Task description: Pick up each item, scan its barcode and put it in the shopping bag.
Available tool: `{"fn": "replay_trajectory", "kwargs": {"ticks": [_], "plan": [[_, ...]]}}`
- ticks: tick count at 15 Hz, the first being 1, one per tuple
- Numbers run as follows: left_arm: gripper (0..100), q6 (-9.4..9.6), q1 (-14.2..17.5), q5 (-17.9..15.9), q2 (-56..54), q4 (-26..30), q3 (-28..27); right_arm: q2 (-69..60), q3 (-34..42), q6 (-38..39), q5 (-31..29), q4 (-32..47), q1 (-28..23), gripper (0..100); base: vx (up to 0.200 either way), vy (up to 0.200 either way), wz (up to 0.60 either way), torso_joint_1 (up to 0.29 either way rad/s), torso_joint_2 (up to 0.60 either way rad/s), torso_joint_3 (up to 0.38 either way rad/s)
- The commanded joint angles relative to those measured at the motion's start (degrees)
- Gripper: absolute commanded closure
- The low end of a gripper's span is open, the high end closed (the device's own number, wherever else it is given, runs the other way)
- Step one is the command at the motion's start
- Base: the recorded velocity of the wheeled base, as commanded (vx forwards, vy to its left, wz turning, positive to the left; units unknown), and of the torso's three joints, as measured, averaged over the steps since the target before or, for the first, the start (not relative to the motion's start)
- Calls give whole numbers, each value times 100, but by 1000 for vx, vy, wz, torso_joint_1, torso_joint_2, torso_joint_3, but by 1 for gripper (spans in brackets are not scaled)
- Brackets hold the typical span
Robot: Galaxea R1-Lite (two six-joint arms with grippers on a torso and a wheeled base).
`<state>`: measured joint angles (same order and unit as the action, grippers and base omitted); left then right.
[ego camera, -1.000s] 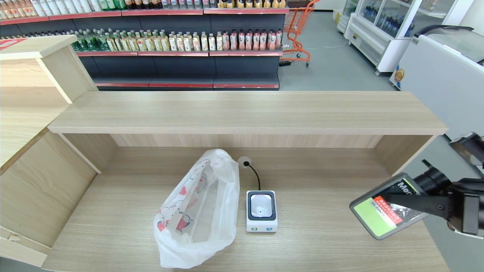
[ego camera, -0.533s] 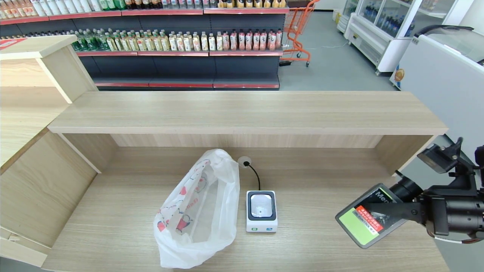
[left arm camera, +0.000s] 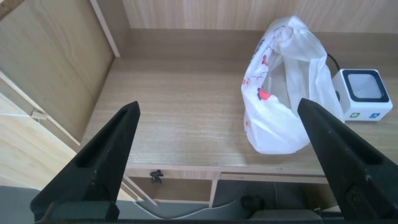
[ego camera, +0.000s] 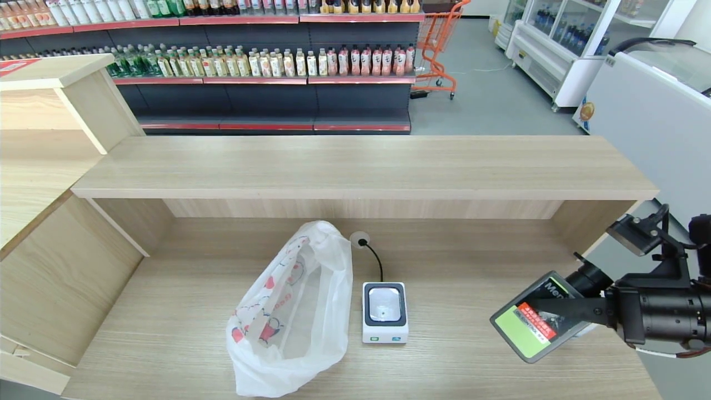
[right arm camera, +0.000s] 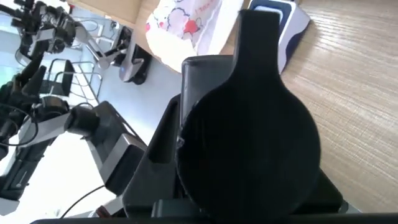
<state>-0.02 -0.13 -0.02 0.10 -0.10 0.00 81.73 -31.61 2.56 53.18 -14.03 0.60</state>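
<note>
My right gripper (ego camera: 555, 309) is shut on a flat pack (ego camera: 522, 334) with a green, red and dark label. It holds the pack tilted above the counter's right end, well to the right of the scanner (ego camera: 384, 311). In the right wrist view one finger (right arm camera: 258, 43) lies across the dark pack (right arm camera: 196, 74), with the scanner (right arm camera: 292, 28) and the bag (right arm camera: 183, 22) beyond. The white shopping bag (ego camera: 289, 316) lies with its mouth open just left of the scanner. My left gripper (left arm camera: 217, 107) is open and holds nothing. It hangs off the counter's front edge, left of the bag (left arm camera: 283, 93).
The wooden counter (ego camera: 472, 355) has a raised shelf (ego camera: 361, 166) at the back and side walls left and right. A black cable (ego camera: 375, 258) runs from the scanner to a hole behind it. Store shelves with bottles and an orange cart stand beyond.
My right gripper has carried the pack leftward and a little lower, turning at the wrist. Bag and scanner have stayed put; the head view shifted slightly.
</note>
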Motion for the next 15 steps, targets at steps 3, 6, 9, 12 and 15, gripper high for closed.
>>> {"fn": "replay_trajectory", "kwargs": {"ticks": [3, 6, 9, 12, 15], "plan": [[0, -15, -4, 2, -1, 1, 0, 186, -223, 8, -9, -3, 125, 100, 0, 200, 0, 10, 2, 6], [0, -33, -4, 2, -1, 1, 0, 775, -671, -36, -888, -12, 512, 100, 0, 200, 0, -1, 2, -1], [0, 11, -4, 2, -1, 1, 0, 1478, -891, -71, -1828, -311, 942, 100, 0, 0, 0, 0, 0, 0], [0, 11, -4, 2, -1, 1, 0, 2207, -891, -71, -2180, -1058, 1144, 100, 0, 0, 0, 0, 0, 0], [0, 11, -4, 2, -1, 1, 0, 2708, -900, -71, -2224, -1365, 1215, 100, 0, 0, 0, 0, 0, 0]]}}
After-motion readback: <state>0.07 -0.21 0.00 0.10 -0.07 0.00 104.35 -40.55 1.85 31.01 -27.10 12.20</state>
